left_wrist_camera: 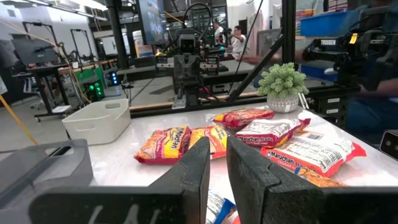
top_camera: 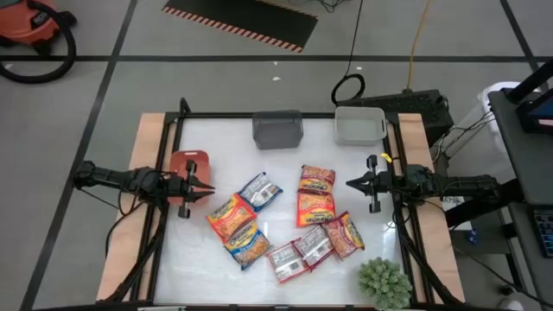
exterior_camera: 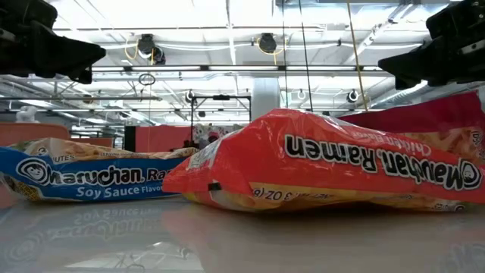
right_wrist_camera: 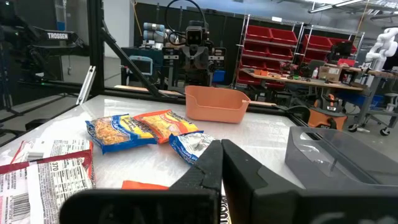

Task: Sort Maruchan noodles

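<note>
The white counter (top_camera: 207, 259) carries everything, with three bins along its edges: a grey bin (top_camera: 278, 130) at twelve o'clock, a white bin (top_camera: 359, 125) at about one o'clock, and a red bin (top_camera: 188, 164) at nine o'clock, right beside the left hand. A small potted plant (top_camera: 384, 282) stands at five o'clock.

The Maruchan noodles (top_camera: 285, 220) lie loose across the counter's middle and six o'clock side, none in a bin yet, so I judge the sorting not begun. An orange packet (top_camera: 230, 216) and a blue-trimmed packet (top_camera: 258, 191) lie nearest the left side. Two orange packets (top_camera: 316, 195) lie end to end towards the right, their long axes running twelve to six.

The left hand (top_camera: 210, 188) hovers at the counter's nine o'clock edge, fingers narrowly parted and holding nothing. The right hand (top_camera: 350, 183) hovers at three o'clock, fingers drawn nearly together, also empty.

Both hands point inward at the pile. The orange packet lies just off the left hand towards four o'clock, lying diagonally; the stacked pair lies just off the right hand towards eight o'clock. Either arm looks about equally close to its nearest packet.
</note>
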